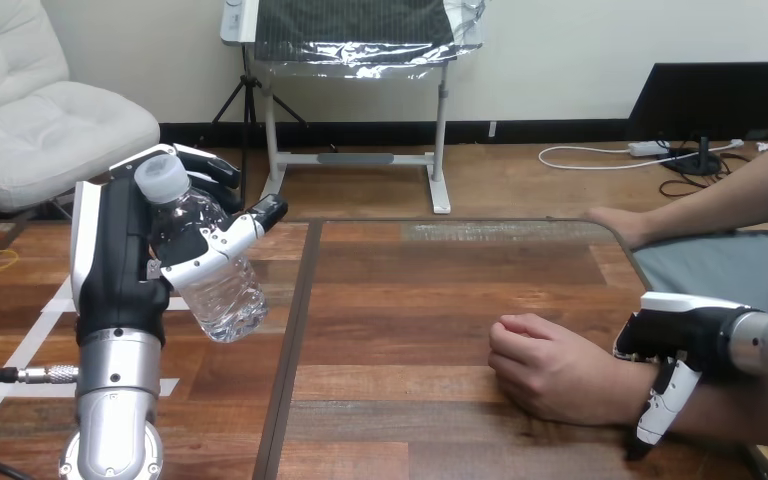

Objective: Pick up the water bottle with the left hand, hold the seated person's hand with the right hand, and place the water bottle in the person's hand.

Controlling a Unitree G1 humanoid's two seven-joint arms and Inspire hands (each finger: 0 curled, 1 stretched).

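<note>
My left hand (115,255) is raised over the table's left part, its fingers and thumb curled round a clear water bottle (215,285). The bottle tilts, with its white cap (163,178) up and toward the left. The person's hand (545,365) rests on the table at the right as a loose fist, knuckles pointing left. My right hand (682,335) sits on top of the person's wrist, and its thumb (663,405) curls down over the wrist's near side. The bottle hangs well to the left of the person's hand, apart from it.
The person's other hand (615,222) lies flat at the table's far right edge, its forearm running off to the right. A dark seam (295,340) runs front to back through the wooden table (410,300), between the bottle and the person's fist.
</note>
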